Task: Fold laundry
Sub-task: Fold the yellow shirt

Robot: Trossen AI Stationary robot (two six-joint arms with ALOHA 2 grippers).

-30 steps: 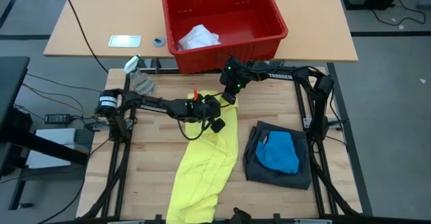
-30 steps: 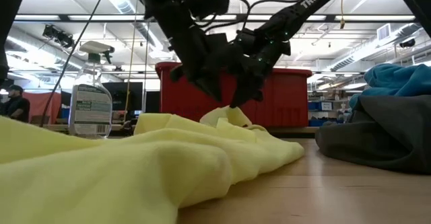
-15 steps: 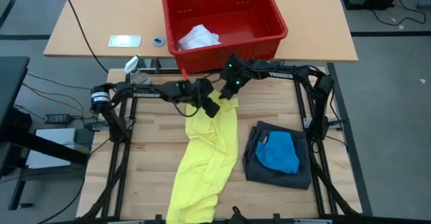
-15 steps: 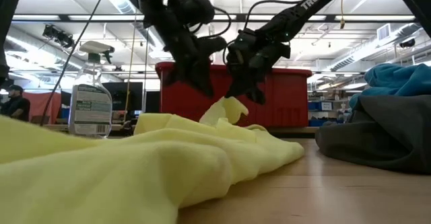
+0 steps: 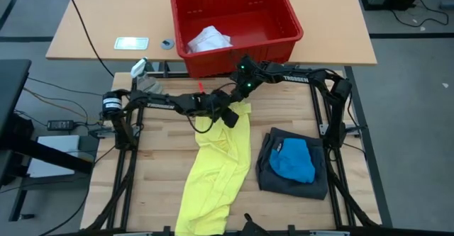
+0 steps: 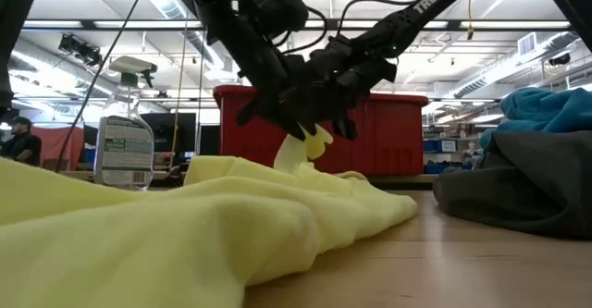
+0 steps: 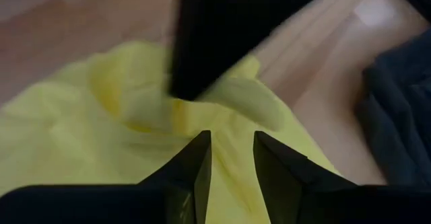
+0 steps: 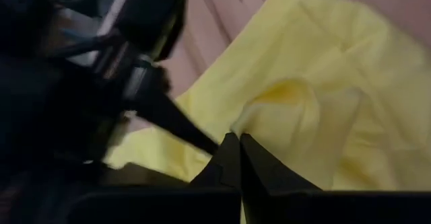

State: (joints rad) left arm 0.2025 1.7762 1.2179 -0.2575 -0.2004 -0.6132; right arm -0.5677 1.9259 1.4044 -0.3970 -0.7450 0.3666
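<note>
The yellow shirt [image 5: 216,172] lies lengthwise on the wooden table, from close to its far edge to the near edge. My right gripper [image 5: 242,101] is shut on the shirt's far end. My left gripper [image 7: 230,160] stands open just over the same end, close beside the right one, with nothing seen between its fingers. The dark grey shorts [image 5: 313,183] lie flat at the right, with the bright blue piece [image 5: 294,158] resting on top of them. My right gripper pinches a small fold at the shirt's far end [image 8: 252,120] between its two shut fingers, slanting down from the table's far right. That bit of cloth [image 6: 303,146] is lifted a little and hangs below the fingers. The rest of the shirt lies slack on the table.
A red basket [image 5: 291,16] with a white cloth in it stands on the far table right behind the grippers. A clear spray bottle [image 5: 140,76] stands at the far left corner. Bare wood shows left of the shirt.
My left gripper has moved a little, staying by the shirt's far end beside the right gripper. My right gripper has risen a little and moved slightly sideways. The shirt's far tip has risen a little off the heap; the rest has stayed put.
</note>
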